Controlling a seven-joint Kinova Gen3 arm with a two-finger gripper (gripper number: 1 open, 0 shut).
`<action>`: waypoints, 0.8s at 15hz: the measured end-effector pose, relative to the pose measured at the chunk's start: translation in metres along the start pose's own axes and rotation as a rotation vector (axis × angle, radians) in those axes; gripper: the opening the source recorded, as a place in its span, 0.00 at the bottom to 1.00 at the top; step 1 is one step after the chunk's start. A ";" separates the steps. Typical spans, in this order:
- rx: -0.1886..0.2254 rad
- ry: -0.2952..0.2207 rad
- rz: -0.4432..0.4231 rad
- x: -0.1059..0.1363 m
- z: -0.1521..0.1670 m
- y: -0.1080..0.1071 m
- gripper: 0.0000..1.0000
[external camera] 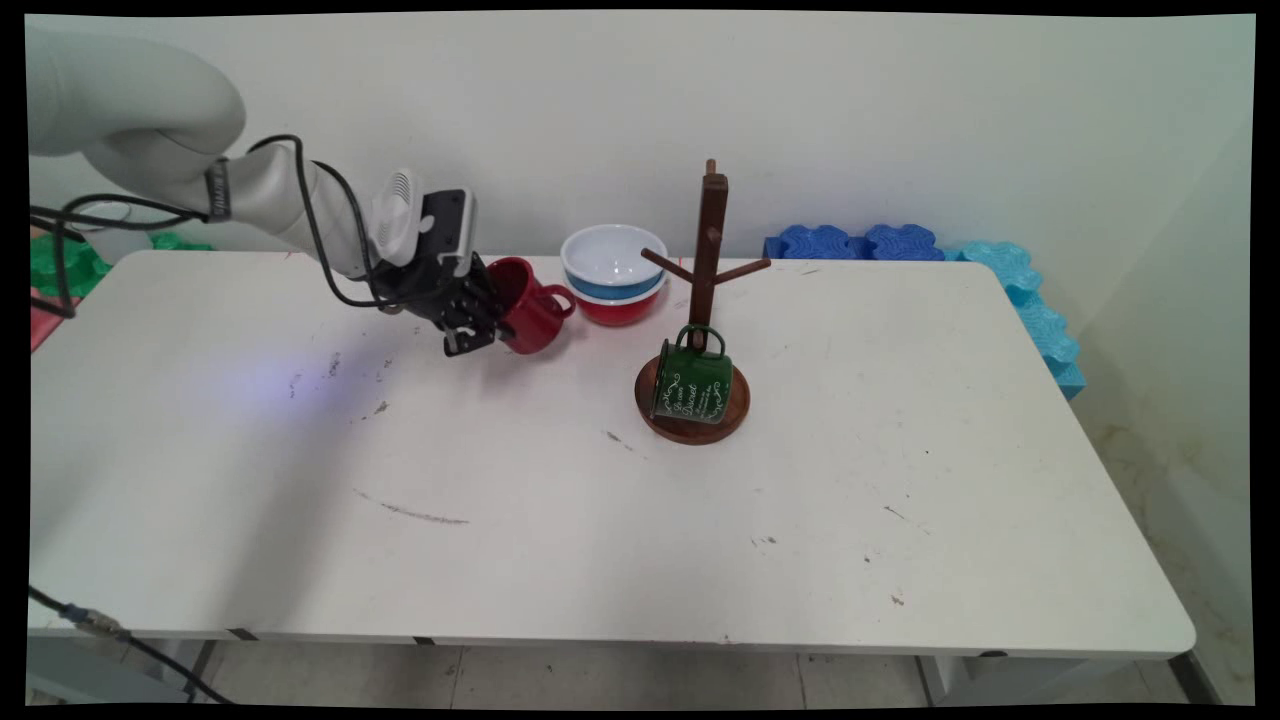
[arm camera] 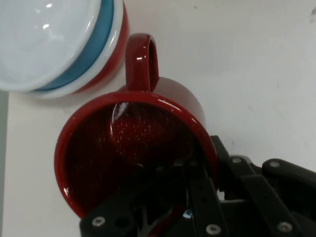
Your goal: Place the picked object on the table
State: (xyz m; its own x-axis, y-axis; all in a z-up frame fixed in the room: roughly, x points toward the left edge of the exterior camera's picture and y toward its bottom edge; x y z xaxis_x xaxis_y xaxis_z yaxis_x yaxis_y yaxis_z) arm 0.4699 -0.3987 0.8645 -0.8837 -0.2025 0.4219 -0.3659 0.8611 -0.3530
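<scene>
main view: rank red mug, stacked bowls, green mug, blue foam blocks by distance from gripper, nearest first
1. Red mug: in the gripper, tilted.
2. Stacked bowls: just right of it, near the wall.
3. Green mug: hanging by its handle from a low peg of the wooden stand.
4. Blue foam blocks: far right, off the table.

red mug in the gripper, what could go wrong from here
1. The gripper pinches only the rim of the red mug, which hangs tilted, so it may slip or swivel in the grip.
2. The mug's handle points at the stacked bowls close beside it; a swing that way could knock them.
3. The green mug hangs from a low peg of the wooden mug tree; a bump there might knock it off.
</scene>
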 end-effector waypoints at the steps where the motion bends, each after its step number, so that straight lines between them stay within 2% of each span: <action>1: 0.000 -0.005 0.003 0.000 0.004 0.000 0.00; 12: -0.004 -0.037 0.025 0.000 0.031 0.001 0.00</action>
State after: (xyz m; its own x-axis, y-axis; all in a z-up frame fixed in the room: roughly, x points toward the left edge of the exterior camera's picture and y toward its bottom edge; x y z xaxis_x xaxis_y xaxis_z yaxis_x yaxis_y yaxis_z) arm 0.4602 -0.4119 0.8386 -0.9029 -0.1976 0.3816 -0.3421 0.8680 -0.3599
